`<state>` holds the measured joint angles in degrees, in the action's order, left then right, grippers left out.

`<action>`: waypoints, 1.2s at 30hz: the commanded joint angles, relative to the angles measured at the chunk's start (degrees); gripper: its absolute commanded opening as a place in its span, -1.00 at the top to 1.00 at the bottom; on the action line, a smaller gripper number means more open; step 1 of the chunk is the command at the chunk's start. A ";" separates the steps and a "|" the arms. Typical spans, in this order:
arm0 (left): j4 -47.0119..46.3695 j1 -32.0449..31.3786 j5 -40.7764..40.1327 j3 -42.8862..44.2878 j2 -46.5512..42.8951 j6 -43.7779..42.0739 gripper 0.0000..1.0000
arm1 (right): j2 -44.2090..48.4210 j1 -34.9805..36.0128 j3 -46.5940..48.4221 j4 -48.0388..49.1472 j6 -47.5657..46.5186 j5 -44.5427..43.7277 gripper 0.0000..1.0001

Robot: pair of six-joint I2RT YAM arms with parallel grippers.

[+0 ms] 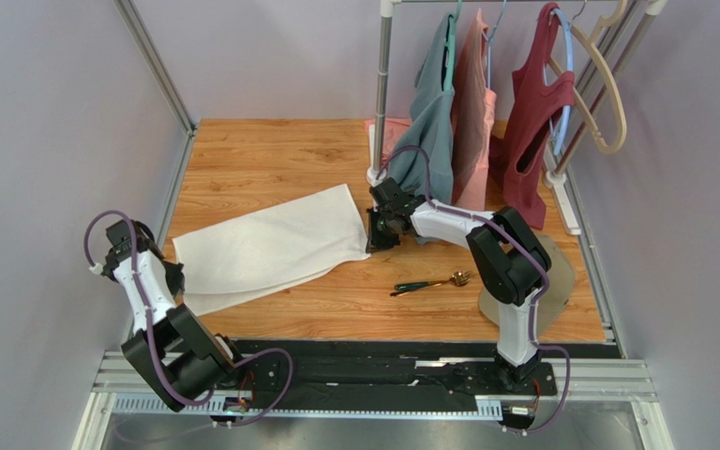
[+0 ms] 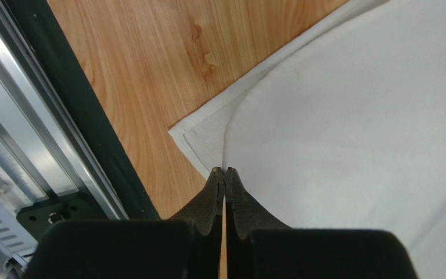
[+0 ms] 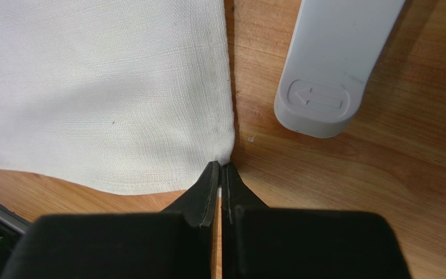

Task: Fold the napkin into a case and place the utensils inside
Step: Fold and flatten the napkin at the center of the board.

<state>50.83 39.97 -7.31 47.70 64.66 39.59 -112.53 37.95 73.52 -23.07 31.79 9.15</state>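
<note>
The white napkin lies folded across the wooden table, its long side running left to right. My left gripper is at its left end. In the left wrist view the fingers are pressed together on the curved edge of the upper layer, with a lower layer's corner showing beside them. My right gripper is shut on the napkin's right corner. The utensils, dark handles with a gold fork head, lie right of the napkin, apart from both grippers.
A clothes rack with grey, pink and red garments stands at the back right; its white foot is close to the right gripper. A grey round mat lies behind the right arm. A metal frame rail borders the table's left.
</note>
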 commanded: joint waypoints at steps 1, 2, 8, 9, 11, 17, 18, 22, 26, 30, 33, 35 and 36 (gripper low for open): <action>-2.49 0.55 1.95 -2.52 3.01 2.33 1.00 | -0.23 -0.16 -1.18 -3.30 -1.20 -0.62 1.00; -3.10 0.64 1.69 -3.14 2.75 2.59 1.00 | -0.32 -0.16 -1.18 -3.21 -1.29 -0.53 1.00; -2.58 1.08 -1.12 -4.55 1.61 4.09 1.00 | -0.94 -0.25 -1.18 -3.21 -1.12 -0.36 1.00; -2.58 1.08 -1.39 -4.55 1.69 3.91 1.00 | -0.94 -0.16 -1.18 -3.21 -1.12 -0.27 1.00; -3.10 1.43 -1.83 -4.72 2.22 3.65 1.00 | -1.02 -0.16 -1.09 -3.12 -1.12 -0.27 1.00; -3.98 2.05 -3.23 -5.07 4.68 2.86 1.00 | -1.37 -0.16 -0.66 -3.21 -1.03 0.25 1.00; -4.07 2.13 -3.58 -5.34 4.94 2.94 1.00 | -1.38 -0.16 -0.65 -3.21 -1.03 0.34 1.00; -3.81 2.66 -3.41 -6.30 6.79 3.82 1.00 | -1.46 -0.16 -0.48 -3.21 -0.94 0.26 1.00; -4.07 2.84 -4.55 -6.66 9.25 4.00 1.00 | -1.46 -0.07 -0.22 -3.47 -0.85 0.87 1.00; -3.98 2.93 -6.40 -6.13 10.66 4.17 1.00 | -1.20 -0.16 -0.30 -3.47 -1.03 0.96 1.00; -4.51 3.01 -6.31 -6.04 11.27 4.17 1.00 | -1.20 -0.16 -0.13 -3.30 -1.38 1.93 1.00; -4.51 3.01 -6.66 -6.04 11.54 3.91 1.00 | -1.37 -0.16 -0.04 -3.21 -1.56 2.72 1.00; -5.12 3.10 -6.84 -6.39 11.54 3.74 1.00 | -1.38 -0.16 -0.13 -3.04 -1.47 2.98 1.00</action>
<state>47.24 42.39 -12.08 41.15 76.05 43.13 -112.53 37.80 73.52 -23.57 31.57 10.98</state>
